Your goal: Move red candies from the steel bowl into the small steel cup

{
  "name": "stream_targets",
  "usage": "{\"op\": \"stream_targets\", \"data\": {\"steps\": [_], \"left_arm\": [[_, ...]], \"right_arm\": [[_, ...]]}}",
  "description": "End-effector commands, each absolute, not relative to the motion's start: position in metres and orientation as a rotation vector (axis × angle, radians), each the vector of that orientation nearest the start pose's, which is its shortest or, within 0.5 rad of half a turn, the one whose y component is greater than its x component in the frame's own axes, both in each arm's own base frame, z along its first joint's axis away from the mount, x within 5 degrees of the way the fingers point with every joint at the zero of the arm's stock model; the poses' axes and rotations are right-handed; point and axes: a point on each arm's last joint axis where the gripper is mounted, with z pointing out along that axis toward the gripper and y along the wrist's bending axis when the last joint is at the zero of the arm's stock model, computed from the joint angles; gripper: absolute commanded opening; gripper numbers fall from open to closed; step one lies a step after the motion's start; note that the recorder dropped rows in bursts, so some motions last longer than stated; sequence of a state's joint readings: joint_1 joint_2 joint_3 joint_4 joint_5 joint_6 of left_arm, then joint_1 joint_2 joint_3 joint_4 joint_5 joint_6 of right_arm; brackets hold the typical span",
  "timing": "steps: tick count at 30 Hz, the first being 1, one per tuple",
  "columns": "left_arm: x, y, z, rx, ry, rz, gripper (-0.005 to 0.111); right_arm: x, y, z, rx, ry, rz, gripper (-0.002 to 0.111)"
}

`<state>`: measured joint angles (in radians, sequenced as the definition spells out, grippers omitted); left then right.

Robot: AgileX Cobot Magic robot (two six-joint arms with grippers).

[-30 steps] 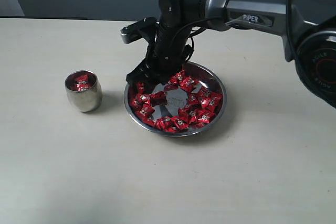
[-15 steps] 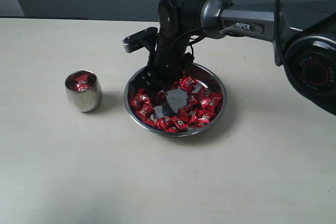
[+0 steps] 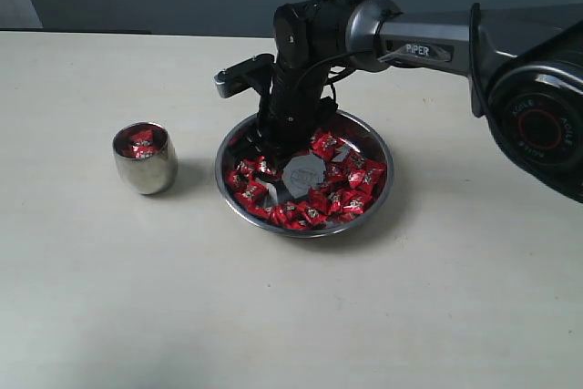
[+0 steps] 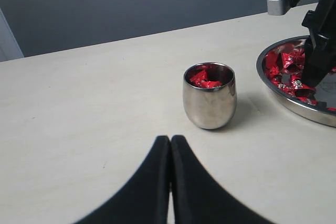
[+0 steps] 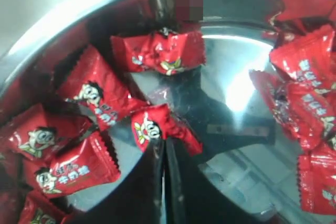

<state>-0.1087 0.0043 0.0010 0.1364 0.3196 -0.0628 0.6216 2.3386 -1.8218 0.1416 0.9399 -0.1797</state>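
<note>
The steel bowl (image 3: 390,175) sits mid-table with many red candies (image 3: 351,184) over its bottom. My right gripper (image 3: 266,154) reaches down into the bowl's left part. In the right wrist view its jaws (image 5: 165,142) are shut on one red candy (image 5: 155,127) by the wrapper, close to the steel bottom (image 5: 231,93). The small steel cup (image 3: 146,166) stands left of the bowl and holds a few red candies (image 4: 206,78). My left gripper (image 4: 170,139) is shut and empty, well above the table, a short way from the cup (image 4: 210,103).
The right arm's dark links (image 3: 310,43) arch over the bowl's rear edge from the right. The bowl's rim (image 4: 299,109) and the right gripper show at the edge of the left wrist view. A grey wall runs behind the table's far edge (image 3: 109,34).
The right gripper has gone down into the bowl's left part and shut on a candy. Some candies near it have shifted. The cup and left gripper have stayed put.
</note>
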Motion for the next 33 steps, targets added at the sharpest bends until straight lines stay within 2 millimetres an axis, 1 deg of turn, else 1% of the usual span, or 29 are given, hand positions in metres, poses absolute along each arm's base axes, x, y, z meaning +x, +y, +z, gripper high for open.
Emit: {"op": "stream_targets", "data": {"steps": [1, 12, 22, 24, 25, 27, 29, 30, 31, 33], "left_arm": [[0.054, -0.002, 0.185, 0.125, 1.787, 0.0, 0.0], [0.054, -0.002, 0.185, 0.125, 1.787, 0.0, 0.0], [0.054, -0.002, 0.185, 0.125, 1.787, 0.0, 0.0], [0.054, -0.002, 0.185, 0.125, 1.787, 0.0, 0.0], [0.054, -0.002, 0.185, 0.125, 1.787, 0.0, 0.0], [0.054, -0.002, 0.185, 0.125, 1.787, 0.0, 0.0], [0.054, -0.002, 0.185, 0.125, 1.787, 0.0, 0.0], [0.054, -0.002, 0.185, 0.125, 1.787, 0.0, 0.0], [0.054, -0.002, 0.185, 0.125, 1.787, 0.0, 0.0], [0.054, -0.002, 0.185, 0.125, 1.787, 0.0, 0.0]], "right_arm": [[0.384, 0.285, 0.127, -1.06, 2.773, 0.23, -0.001], [0.384, 0.284, 0.146, -1.054, 2.731, 0.232, -0.001], [0.384, 0.283, 0.145, -1.066, 2.736, 0.215, -0.001], [0.384, 0.283, 0.145, -1.072, 2.734, 0.214, 0.004], [0.384, 0.283, 0.145, -1.085, 2.73, 0.212, 0.009], [0.383, 0.283, 0.145, -1.127, 2.716, 0.219, 0.023], [0.383, 0.284, 0.145, -1.129, 2.713, 0.225, 0.037], [0.384, 0.284, 0.145, -1.127, 2.709, 0.226, 0.042], [0.384, 0.285, 0.146, -1.12, 2.699, 0.232, 0.045], [0.386, 0.286, 0.146, -1.102, 2.682, 0.248, 0.045]]}}
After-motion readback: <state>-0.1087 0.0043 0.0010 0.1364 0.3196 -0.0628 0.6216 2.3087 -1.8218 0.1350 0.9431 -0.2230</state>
